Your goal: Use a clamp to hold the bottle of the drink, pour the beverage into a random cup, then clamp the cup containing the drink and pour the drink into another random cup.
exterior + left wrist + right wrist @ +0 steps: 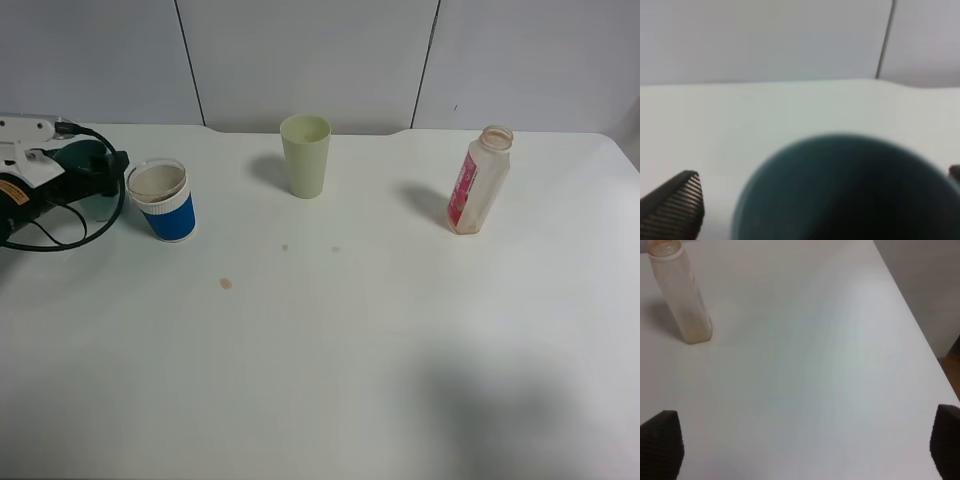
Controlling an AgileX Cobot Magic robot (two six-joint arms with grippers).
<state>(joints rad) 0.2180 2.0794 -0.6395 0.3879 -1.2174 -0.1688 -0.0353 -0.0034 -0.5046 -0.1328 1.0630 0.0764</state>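
While your left gripper (118,175) sits at the far left of the bench (330,340), its jaws stand released on either side of the dark teal cup (162,201), which is upright and right between them; from the high camera you cannot tell whether either jaw touches the cup wall. In your left wrist view the cup (850,190) fills the space just ahead of the gripper (825,200), blurred and dark, with one ribbed fingertip (682,202) clear of its side. The pale green cup (305,155) stands well off to that gripper's right, further back on the bench. Your right gripper (802,445) is spread wide with nothing between its jaws, hovering over bare bench; the bottle (682,295) stands upright, uncapped, well ahead of it and toward its left, apart from both fingertips (662,440). In the high view the bottle (478,182) is near the right end, and a few small spots (226,283) mark the bench.
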